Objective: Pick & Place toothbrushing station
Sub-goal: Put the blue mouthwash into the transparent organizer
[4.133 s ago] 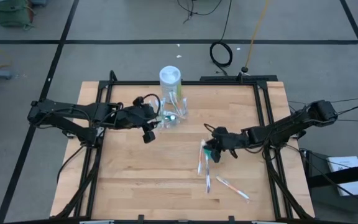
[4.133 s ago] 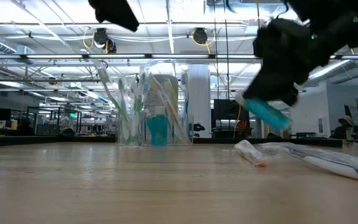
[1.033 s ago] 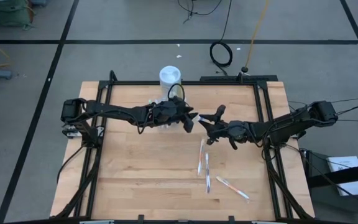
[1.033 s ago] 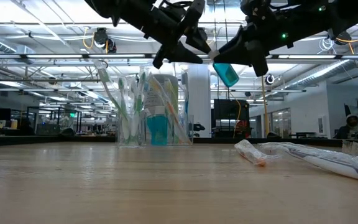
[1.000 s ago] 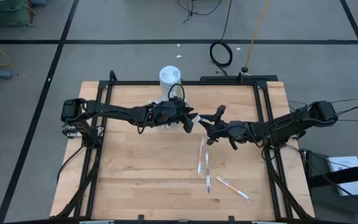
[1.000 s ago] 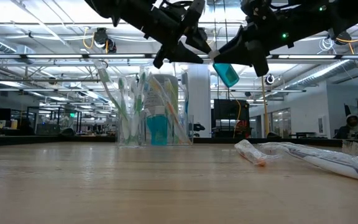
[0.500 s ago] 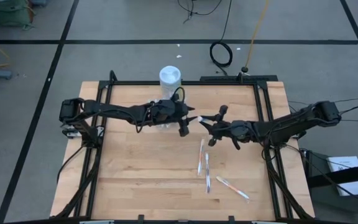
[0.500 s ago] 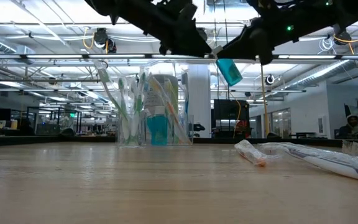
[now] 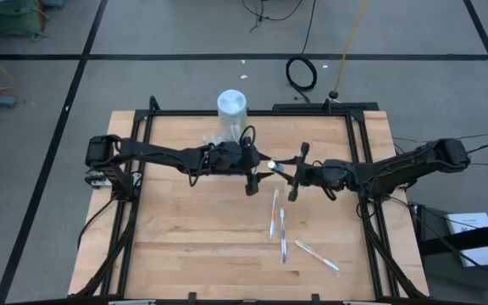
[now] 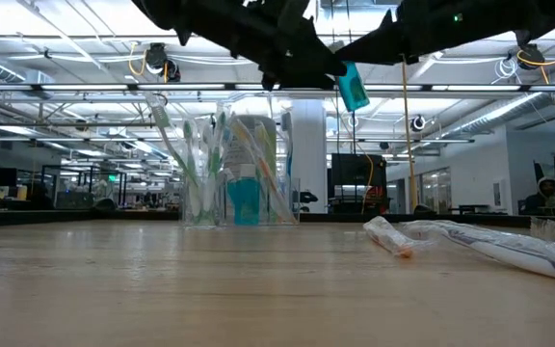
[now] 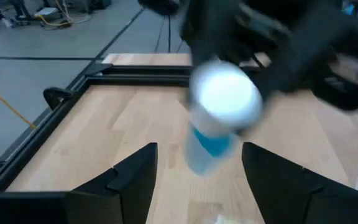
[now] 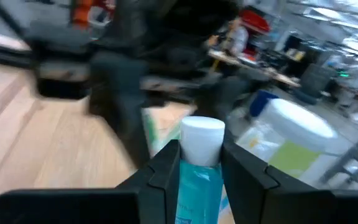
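The toothbrushing station is a clear holder with toothbrushes in it. It stands on its base at the table's far middle, partly under my left arm in the high view. My right gripper is shut on a small teal tube with a white cap, high above the table. My left gripper faces it, open. Its fingers stand on either side of the cap without touching it. My right gripper pinches the tube's teal body between its two fingers. The fingers come level from the table's right and lie across the tube. The white cap end sticks out past the fingertips toward my left gripper. The tube is clear of the table.
A taller white-topped canister with a green label stands just beyond the station. Several wrapped toothbrushes lie on the wood right of the middle and show low in the low view. Black rails frame the table.
Both wrists have rolled. My right gripper has lifted the tube a little higher, now near my left gripper. My left gripper's fingers now stand wider apart in the high view, and they have come around the cap end.
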Action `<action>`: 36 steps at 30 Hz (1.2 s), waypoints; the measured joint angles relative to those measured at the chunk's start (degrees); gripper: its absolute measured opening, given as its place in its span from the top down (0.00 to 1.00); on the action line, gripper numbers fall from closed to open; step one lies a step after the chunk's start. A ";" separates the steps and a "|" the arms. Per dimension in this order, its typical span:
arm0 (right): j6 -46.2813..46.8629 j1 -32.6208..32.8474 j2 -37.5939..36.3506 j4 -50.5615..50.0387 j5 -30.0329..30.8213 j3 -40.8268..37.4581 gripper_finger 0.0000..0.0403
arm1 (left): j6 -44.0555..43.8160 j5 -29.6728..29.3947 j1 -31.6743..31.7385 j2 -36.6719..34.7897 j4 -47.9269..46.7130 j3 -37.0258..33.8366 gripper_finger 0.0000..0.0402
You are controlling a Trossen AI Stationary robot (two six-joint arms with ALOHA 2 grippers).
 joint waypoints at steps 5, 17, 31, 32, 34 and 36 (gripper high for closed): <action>0.68 -0.07 1.05 1.64 -0.59 -0.02 0.77 | -1.74 0.02 0.24 0.49 2.38 0.00 0.40; 0.68 -0.04 1.10 2.40 -2.13 -0.02 0.76 | -0.30 4.26 0.23 0.49 2.81 0.02 0.66; -0.10 0.53 -0.49 -1.55 0.75 -0.02 0.51 | -3.31 -0.84 0.24 -1.12 -5.03 0.07 0.79; -0.16 0.83 -1.07 -2.47 2.11 -0.04 0.50 | -3.92 -1.97 0.24 -1.78 -7.43 0.07 0.79; -0.18 1.21 -2.33 -4.45 4.72 -0.04 0.48 | -5.77 -4.15 0.24 -3.27 -9.80 0.09 0.79; -0.16 1.59 -3.30 -6.62 6.92 -0.13 0.46 | -7.78 -5.67 0.24 -5.31 -14.42 0.09 0.79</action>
